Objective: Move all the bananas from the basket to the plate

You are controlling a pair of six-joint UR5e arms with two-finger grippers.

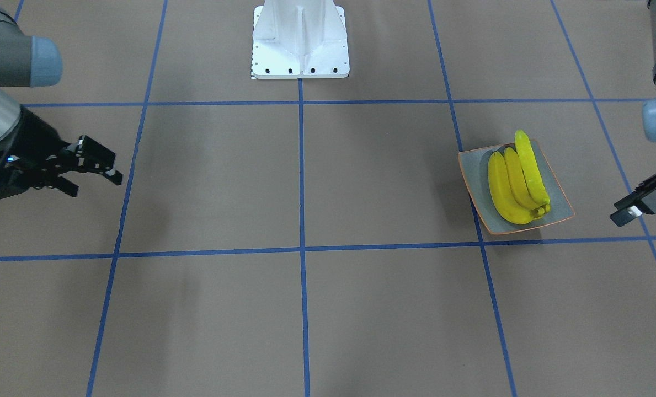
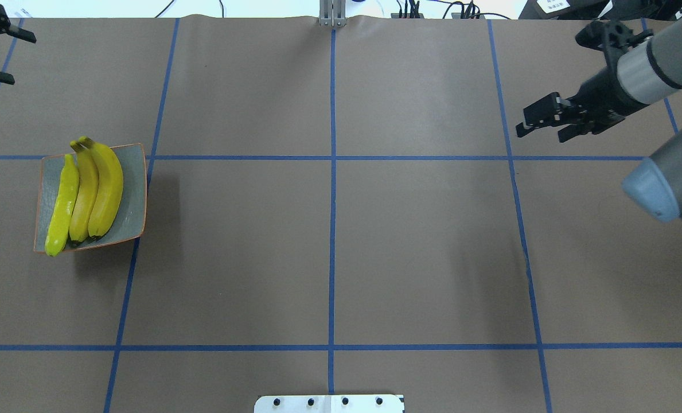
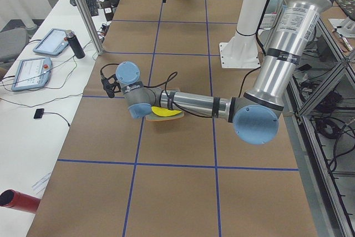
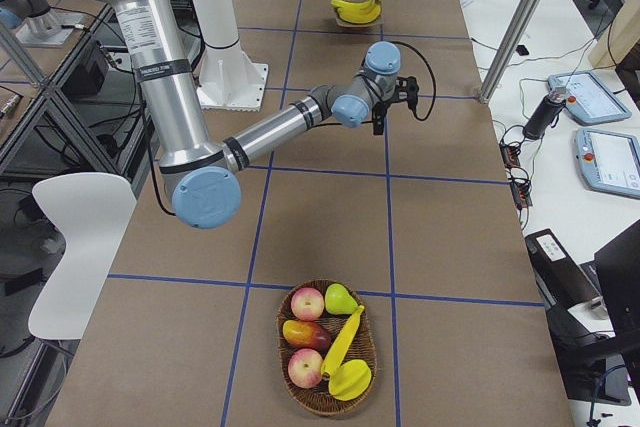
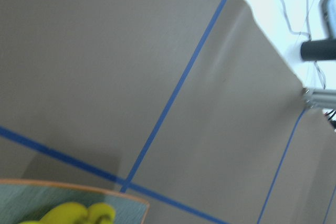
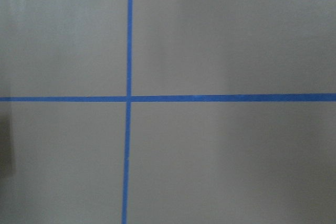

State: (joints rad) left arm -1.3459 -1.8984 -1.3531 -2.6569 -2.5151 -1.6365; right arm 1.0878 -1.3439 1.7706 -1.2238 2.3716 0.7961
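Inside basket [image 4: 326, 349], among other fruit: locate last banana [image 4: 343, 340], long axis roughly along basket length. Find three bananas [image 2: 85, 192] side by side on plate [image 2: 136, 189], at table [image 2: 421, 246] end far from basket. Use right gripper [image 2: 538, 133]: spread wide, empty, nearer basket. Leave left gripper [image 2: 20, 60], likewise spread and empty, at that far end. Expect flat brown table, ample room; descend from above, close across banana width.

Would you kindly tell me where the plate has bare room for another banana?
A bare strip lies between the bananas and the plate rim on the robot's right. The opposite side is crowded, one banana tip overhanging the rim.
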